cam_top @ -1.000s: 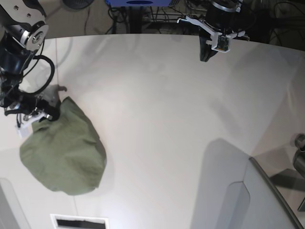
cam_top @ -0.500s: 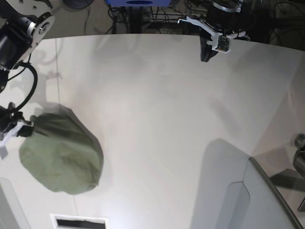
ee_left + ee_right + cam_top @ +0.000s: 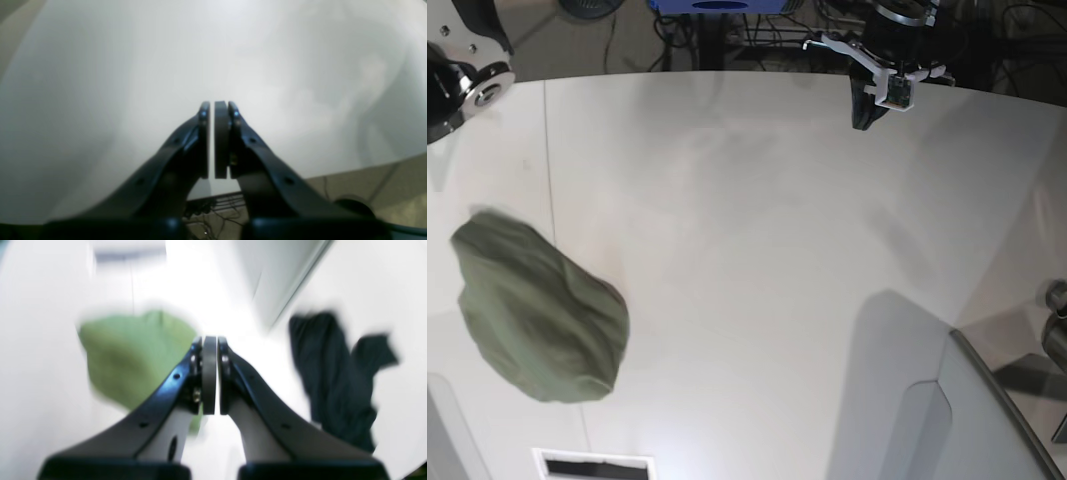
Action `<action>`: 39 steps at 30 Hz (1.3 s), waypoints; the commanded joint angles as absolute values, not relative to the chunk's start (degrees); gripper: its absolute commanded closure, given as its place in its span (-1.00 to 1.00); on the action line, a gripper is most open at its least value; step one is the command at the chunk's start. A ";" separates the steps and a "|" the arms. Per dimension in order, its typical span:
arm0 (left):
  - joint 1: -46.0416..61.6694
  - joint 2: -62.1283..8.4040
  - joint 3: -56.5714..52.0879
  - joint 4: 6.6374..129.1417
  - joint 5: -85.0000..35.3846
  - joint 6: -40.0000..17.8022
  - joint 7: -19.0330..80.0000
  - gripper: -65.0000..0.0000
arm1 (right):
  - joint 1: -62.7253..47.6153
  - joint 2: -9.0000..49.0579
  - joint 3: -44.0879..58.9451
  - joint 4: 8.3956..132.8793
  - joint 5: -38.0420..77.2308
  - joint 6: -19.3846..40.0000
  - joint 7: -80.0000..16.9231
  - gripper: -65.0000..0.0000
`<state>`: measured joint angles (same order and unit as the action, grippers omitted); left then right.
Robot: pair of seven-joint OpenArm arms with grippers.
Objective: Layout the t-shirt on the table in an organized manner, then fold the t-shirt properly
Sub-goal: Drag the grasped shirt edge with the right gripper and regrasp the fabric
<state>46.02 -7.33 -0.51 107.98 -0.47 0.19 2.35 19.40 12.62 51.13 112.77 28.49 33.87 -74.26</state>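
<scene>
On the near-left part of the surface in the base view, the t-shirt lies as a loose olive mound, not spread, with no tool touching it. Compared with a second ago, the right arm's tool has left the cloth: then it sat at the mound's upper edge, half a second ago it was dragging that edge toward the frame's left side, and now only the arm's upper joint shows at the top-left corner. The mound has shifted left and changed outline, its top edge now blurred as if settling. The right tool's jaws are pressed together and empty in its wrist view, with green cloth blurred below them. The left tool is likewise pressed together on nothing, hanging over bare surface at the far edge, unmoved. Judgement: layout is barely begun; sleeves, hem and collar cannot be told apart, so a fresh grasp is needed.
</scene>
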 commanded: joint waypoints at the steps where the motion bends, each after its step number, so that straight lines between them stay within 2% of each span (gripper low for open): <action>1: 46.55 -7.43 -0.57 108.79 -0.48 0.31 0.92 0.90 | 21.32 13.67 50.86 113.45 29.14 33.89 -74.33 0.98; 5: 46.55 -7.43 -0.66 108.79 -0.40 0.31 0.92 0.90 | 23.96 13.49 45.85 111.25 28.97 33.98 -80.00 0.94; 8: 46.46 -7.43 -0.66 108.79 -0.48 0.31 0.92 0.90 | 20.35 9.98 45.58 104.13 28.97 33.80 -79.52 0.75; 10: 46.46 -7.43 -0.66 108.79 -0.48 0.31 0.92 0.90 | 18.24 7.43 47.52 97.45 28.97 33.80 -75.74 0.41; 14: 46.46 -7.43 -0.66 108.70 -0.48 0.31 0.92 0.90 | 15.16 7.08 48.13 83.56 28.97 33.80 -68.97 -0.56; 15: 46.46 -7.43 -0.92 108.70 -0.48 0.31 0.92 0.90 | 14.90 7.25 48.13 79.87 28.97 33.80 -66.24 -0.62; 16: 46.46 -7.52 -1.71 108.70 -0.48 0.31 0.92 0.90 | 14.81 7.34 48.13 76.70 28.97 33.80 -64.13 -0.61; 20: 46.55 -6.99 -4.53 108.70 -0.48 0.31 0.92 0.90 | 14.81 11.21 47.69 61.41 28.97 33.98 -56.84 -0.37; 23: 46.81 -7.16 -5.23 108.70 -0.48 0.31 0.92 0.90 | 14.73 13.32 47.69 54.11 28.97 33.98 -52.35 -0.33; 32: 46.46 -7.08 -4.88 104.66 -0.48 0.31 0.48 0.90 | 13.49 14.37 47.52 51.03 28.88 33.98 -48.13 -0.33; 39: 46.64 -7.08 -5.32 103.87 -0.48 0.31 0.48 0.90 | 13.67 14.55 39.08 45.85 28.97 33.98 -41.10 -0.33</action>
<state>45.91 -6.96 -5.04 103.04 -0.32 0.01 1.93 12.64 13.23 38.89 45.21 28.42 33.67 -41.43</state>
